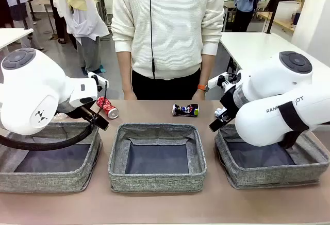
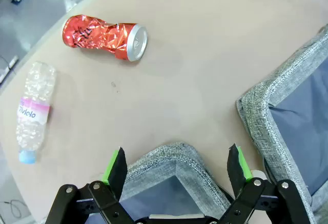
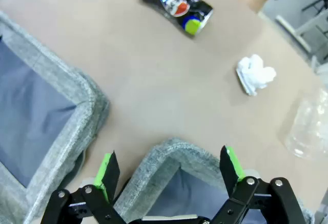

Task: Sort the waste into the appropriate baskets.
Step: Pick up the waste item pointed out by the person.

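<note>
The dented red can (image 1: 107, 107) (image 2: 105, 32) lies on its side beyond the left basket (image 1: 51, 181), and the pink-labelled bottle (image 2: 33, 108) lies near it. Toward the middle of the far side lie the dark blue can (image 1: 185, 110) (image 3: 177, 3) and the white paper ball (image 1: 219, 112) (image 3: 255, 74). The clear cup (image 3: 310, 126) is next to the ball. My left gripper (image 2: 177, 160) (image 1: 99, 121) hangs open over the left basket's far corner (image 2: 169, 155). Open too, my right gripper (image 3: 169, 167) (image 1: 216, 124) hovers above the right basket's corner (image 3: 174, 155).
The middle basket (image 1: 157, 181) (image 2: 287, 111) (image 3: 56, 96) and right basket (image 1: 278, 176) hold nothing that I can see. A person stands at the far edge, one wrist with an orange watch (image 1: 202, 87) near the blue can. Bare tabletop lies between the baskets and the waste.
</note>
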{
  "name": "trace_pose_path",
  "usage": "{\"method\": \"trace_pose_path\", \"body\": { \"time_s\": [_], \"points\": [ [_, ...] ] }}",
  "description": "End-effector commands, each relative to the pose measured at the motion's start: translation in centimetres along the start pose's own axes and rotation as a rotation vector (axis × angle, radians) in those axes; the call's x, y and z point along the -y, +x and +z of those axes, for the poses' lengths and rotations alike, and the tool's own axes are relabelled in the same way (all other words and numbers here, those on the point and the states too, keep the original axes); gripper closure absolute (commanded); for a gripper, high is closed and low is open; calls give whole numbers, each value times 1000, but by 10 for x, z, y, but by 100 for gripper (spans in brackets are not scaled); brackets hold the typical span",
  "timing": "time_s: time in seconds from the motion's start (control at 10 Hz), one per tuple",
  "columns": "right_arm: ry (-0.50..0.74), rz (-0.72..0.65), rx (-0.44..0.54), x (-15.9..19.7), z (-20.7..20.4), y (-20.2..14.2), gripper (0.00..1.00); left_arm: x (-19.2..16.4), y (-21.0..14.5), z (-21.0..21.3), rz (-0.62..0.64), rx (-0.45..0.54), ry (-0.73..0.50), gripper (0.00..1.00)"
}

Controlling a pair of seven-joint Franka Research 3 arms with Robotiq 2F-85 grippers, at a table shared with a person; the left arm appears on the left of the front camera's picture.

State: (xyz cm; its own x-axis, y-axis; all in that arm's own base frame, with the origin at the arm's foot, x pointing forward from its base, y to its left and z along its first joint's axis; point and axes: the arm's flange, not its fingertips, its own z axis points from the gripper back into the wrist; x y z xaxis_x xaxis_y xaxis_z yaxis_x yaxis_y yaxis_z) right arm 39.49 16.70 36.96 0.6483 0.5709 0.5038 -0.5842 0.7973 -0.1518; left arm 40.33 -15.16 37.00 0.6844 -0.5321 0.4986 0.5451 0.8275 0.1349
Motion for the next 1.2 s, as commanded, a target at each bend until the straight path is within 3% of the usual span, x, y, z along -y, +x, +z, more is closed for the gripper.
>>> {"method": "trace_pose_path", "body": {
  "time_s": [0.0, 1.1],
  "points": [
    [0, 0, 0, 0, 0, 0, 0, 0, 0, 0, 0, 0, 0, 0],
    [0, 0, 0, 0, 0, 0, 0, 0, 0, 0, 0, 0, 0, 0]
  ]
}}
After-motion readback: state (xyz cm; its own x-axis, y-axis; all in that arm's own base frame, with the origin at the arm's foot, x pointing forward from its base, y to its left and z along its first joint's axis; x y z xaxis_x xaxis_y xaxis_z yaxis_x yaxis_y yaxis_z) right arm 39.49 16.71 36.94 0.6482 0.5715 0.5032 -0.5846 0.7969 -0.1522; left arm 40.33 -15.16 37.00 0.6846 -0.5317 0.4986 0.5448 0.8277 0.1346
